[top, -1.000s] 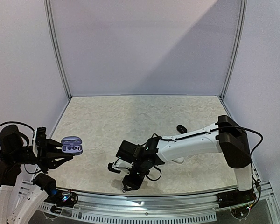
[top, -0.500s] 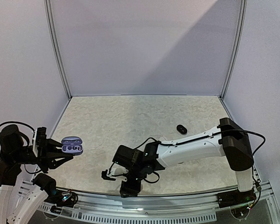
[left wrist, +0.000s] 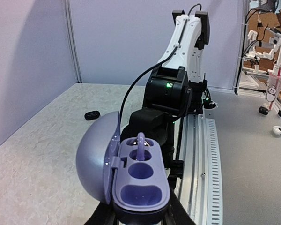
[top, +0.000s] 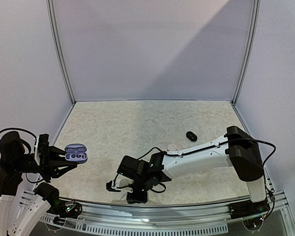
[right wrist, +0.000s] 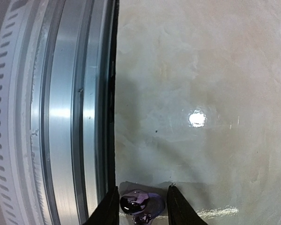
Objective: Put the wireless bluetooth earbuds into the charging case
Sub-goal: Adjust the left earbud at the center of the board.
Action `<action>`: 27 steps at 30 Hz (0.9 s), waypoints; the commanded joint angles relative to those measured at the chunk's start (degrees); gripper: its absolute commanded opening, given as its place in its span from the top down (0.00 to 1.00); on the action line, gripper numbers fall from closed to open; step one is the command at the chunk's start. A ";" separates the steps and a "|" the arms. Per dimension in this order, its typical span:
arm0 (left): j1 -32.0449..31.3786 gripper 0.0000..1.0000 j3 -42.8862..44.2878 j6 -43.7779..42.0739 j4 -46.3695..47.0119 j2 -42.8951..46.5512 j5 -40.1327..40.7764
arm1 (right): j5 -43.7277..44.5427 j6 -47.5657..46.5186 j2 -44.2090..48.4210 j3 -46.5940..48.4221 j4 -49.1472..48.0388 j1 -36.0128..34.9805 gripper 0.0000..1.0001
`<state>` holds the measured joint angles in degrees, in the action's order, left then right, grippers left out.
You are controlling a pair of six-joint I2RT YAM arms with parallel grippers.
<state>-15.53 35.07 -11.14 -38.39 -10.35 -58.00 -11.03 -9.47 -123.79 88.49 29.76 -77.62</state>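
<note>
- The right gripper (right wrist: 139, 208) sits low over the table (right wrist: 210, 70), just beside the metal rail (right wrist: 61, 117) at the near edge. Its two fingers stand a little apart.
- A lavender earbud (right wrist: 135, 202) lies directly between those fingers, filling most of the gap. I cannot tell whether the jaws are already clamped on it or only flank it.
- The bud's rounded body faces out from the wrist, and what looks like its stem points back toward the wrist.
- From there, the charging case (left wrist: 140, 187) is off to the robot's left and higher, well apart from the right gripper.
- The left gripper (left wrist: 139, 219) is clamped on the case base and holds it in the air with the lid swung open.
- The wells face upward. One lavender seated bud (left wrist: 140, 140) seems to fill the far well, and the near wells look empty.
- My judgement: the coming move depends on lifting the bud leftward and upward, stem down into an empty well.
- A black earbud (top: 191, 136) case lies farther back on the table, nearer the right arm.
</note>
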 commanded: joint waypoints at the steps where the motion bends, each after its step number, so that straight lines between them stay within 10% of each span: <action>1: -0.61 1.00 -0.55 -0.52 0.24 -0.49 -0.04 | 2.88 0.12 -1.45 0.55 0.12 0.11 0.69; 16: -0.60 1.00 -0.56 -0.47 0.16 -0.31 0.03 | 28.92 16.13 -2.37 0.74 4.72 6.37 0.75; 27: -0.58 1.00 -0.58 -0.51 0.15 -0.46 0.11 | 24.75 21.49 -3.48 3.24 5.39 8.61 0.56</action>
<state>-15.53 35.07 -11.14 -38.39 -10.35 -57.98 15.09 9.39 -124.62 90.19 32.56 -69.08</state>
